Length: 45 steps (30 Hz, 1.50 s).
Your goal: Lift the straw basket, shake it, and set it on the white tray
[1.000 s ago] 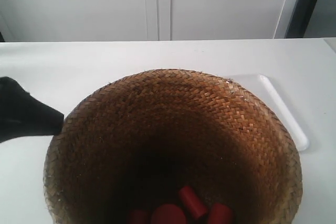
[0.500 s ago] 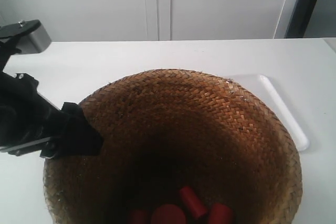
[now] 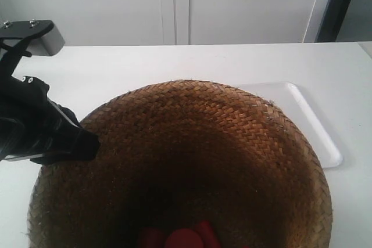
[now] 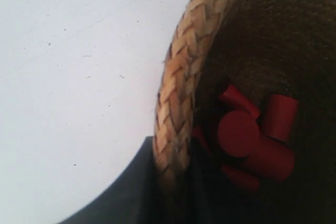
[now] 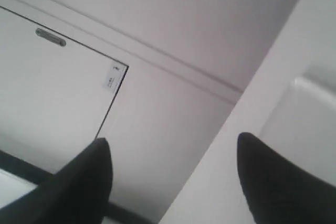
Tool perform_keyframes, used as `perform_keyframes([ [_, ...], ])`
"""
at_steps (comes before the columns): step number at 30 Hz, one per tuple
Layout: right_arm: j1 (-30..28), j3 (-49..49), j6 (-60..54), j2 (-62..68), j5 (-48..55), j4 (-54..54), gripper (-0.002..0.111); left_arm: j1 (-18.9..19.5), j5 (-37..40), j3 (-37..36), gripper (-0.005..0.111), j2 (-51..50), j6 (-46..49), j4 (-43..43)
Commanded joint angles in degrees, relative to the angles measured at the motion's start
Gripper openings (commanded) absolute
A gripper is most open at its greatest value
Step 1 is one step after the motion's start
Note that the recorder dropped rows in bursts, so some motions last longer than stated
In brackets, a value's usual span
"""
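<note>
Straw basket (image 3: 192, 143) fills lower exterior view over tabletop (image 3: 174, 62); cannot tell whether lifted or resting. Left claw (image 3: 81, 143) pinching braided rim (image 4: 178, 93) at basket's 9 o'clock. Red cylinders (image 4: 247, 135) heaped on dark bottom. White tray (image 3: 308, 126) at basket's 2 o'clock, near edge hidden behind rim. Right claw (image 5: 173, 145) spread, facing white cabinet (image 5: 52, 87).

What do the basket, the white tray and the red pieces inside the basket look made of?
The straw basket looks like woven plant fibre, probably straw: matte brown interlaced strips, braided rim. The white tray seems plastic: smooth, faintly glossy, moulded rounded rim. The red cylinders are smooth, uniformly coloured; plastic or painted wood, cannot tell.
</note>
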State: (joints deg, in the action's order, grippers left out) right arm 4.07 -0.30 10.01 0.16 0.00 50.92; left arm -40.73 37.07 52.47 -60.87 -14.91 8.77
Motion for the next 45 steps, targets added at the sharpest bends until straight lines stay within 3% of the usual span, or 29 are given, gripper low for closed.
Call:
perform_keyframes([
  [1, -0.1, -0.9, -8.8, -0.2, 3.4, -3.3, 0.063, 0.1, -1.4, 0.2, 0.0, 0.4, 0.7, 0.0],
  [10, -0.1, -16.2, -20.3, 3.4, 29.3, -1.6, 0.064, 0.1, -3.9, 0.2, 0.0, 0.4, 2.5, 0.0],
  [18, -0.1, -32.2, -22.7, 25.4, 50.6, -5.3, 0.056, 0.1, -1.7, 0.2, 0.0, 0.4, 5.4, 0.1],
  [23, -0.1, -41.7, -20.2, 42.7, 64.4, -7.1, 0.057, 0.1, -1.3, 0.2, 0.0, 0.4, 6.2, 0.1],
  [28, -0.1, -45.5, -22.1, 54.6, 63.5, -4.4, 0.057, 0.1, -1.9, 0.2, 0.0, 0.4, 6.2, 0.1],
  [29, -0.1, -45.5, -22.7, 57.8, 64.3, -4.3, 0.043, 0.1, -1.9, 0.2, 0.0, 0.4, 6.5, 0.1],
  [31, -0.1, -45.5, -28.2, 60.3, 63.8, -2.2, 0.0, 0.1, -2.0, 0.2, 0.0, 0.4, 11.2, 1.6],
  [36, -0.1, -51.6, -49.0, 50.4, 56.4, 23.8, 0.0, 0.1, -10.2, 4.4, 0.0, 8.8, 24.3, 8.7],
  [39, -0.1, -58.8, -40.6, 40.8, 57.4, 11.0, 0.0, 0.1, -6.4, 8.0, 0.0, 18.5, 32.6, 21.9],
  [42, -0.1, -47.9, -32.3, 33.9, 55.8, 0.9, 0.0, 0.1, -0.3, 1.2, 0.0, 22.9, 38.1, 28.3],
  [45, -0.1, -33.7, -35.0, 30.2, 43.6, 2.2, 0.0, 0.1, -13.7, -11.7, 0.0, 23.8, 38.9, 30.0],
])
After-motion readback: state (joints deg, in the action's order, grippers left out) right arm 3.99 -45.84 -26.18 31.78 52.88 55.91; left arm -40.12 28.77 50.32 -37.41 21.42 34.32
